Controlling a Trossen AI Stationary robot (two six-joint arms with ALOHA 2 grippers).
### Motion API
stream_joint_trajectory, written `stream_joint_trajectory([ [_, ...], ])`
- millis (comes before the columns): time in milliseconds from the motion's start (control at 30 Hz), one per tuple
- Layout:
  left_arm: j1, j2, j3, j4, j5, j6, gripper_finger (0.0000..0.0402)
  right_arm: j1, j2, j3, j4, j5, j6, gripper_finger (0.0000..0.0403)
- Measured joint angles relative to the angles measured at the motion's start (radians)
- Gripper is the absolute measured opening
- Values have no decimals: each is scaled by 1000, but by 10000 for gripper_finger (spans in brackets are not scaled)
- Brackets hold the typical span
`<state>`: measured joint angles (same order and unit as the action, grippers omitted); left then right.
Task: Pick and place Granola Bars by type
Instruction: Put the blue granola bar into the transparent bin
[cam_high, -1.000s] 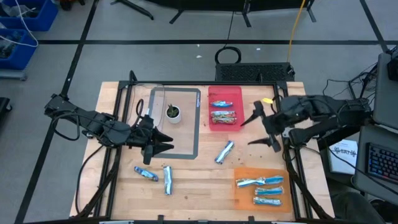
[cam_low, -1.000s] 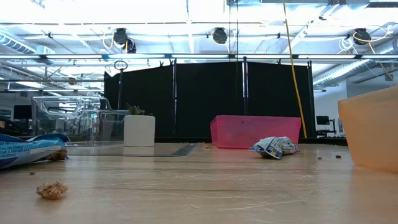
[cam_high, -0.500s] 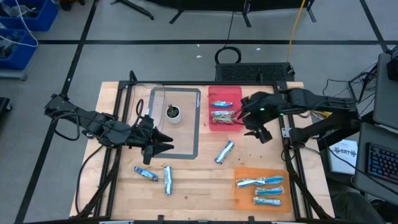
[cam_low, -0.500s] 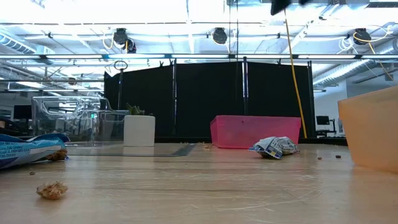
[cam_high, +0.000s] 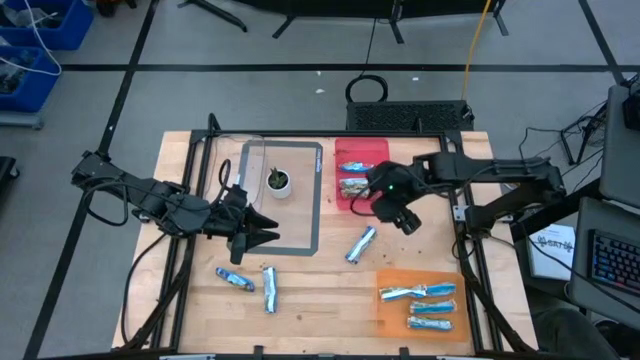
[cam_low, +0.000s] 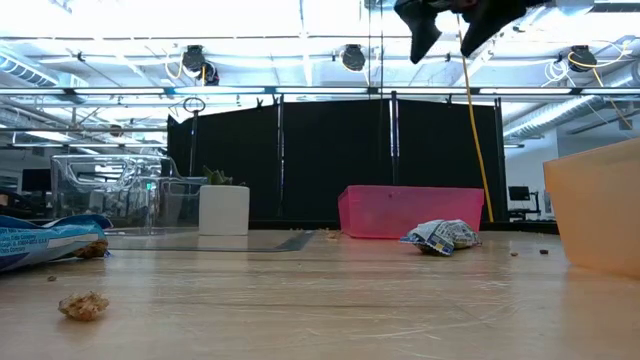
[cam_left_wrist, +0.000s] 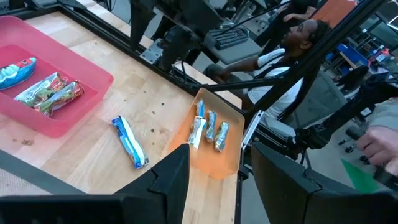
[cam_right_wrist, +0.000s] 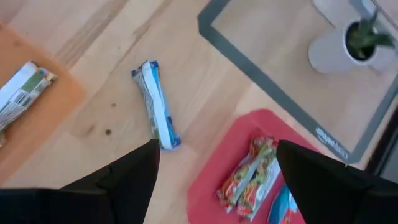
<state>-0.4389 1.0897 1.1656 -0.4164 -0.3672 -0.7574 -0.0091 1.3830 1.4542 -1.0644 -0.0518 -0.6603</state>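
Right now I have the right gripper (cam_high: 388, 212) hanging in the air with its fingers spread wide and nothing between them, over the bare wood just beside the pink tray (cam_high: 381, 150) and near the lone blue bar (cam_high: 361, 243) that lies mid-table. In the low view the same gripper (cam_low: 446, 32) sits high above the tabletop, clear of everything. The pink tray holds one blue bar (cam_high: 353, 166) and two brownish-gold bars (cam_high: 359, 186). The orange tray (cam_high: 388, 312) at the near right carries four blue bars (cam_high: 425, 306). Two more blue bars (cam_high: 253, 284) lie loose on the wood at the near left, close together. My left gripper (cam_high: 262, 231) waits over the grey-framed mat (cam_high: 314, 225), fingers parted and empty, with the small potted plant (cam_high: 278, 181) standing on that mat behind it. Through the left wrist camera I can see a person (cam_left_wrist: 292, 53) seated beyond the table.
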Motion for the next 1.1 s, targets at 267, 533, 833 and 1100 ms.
stream_joint_trajectory([
  [267, 0, 0, 0, 1, 1, 13, 175, 67, 2, -170, 120, 41, -29, 316],
  [533, 0, 0, 0, 0, 0, 53, 175, 90, 2, -336, 234, 101, -75, 316],
  [833, 0, 0, 0, 1, 0, 68, 175, 90, 40, -393, 343, 101, -82, 316],
  [1100, 0, 0, 0, 0, 0, 73, 175, 90, 140, -393, 371, 74, -63, 316],
])
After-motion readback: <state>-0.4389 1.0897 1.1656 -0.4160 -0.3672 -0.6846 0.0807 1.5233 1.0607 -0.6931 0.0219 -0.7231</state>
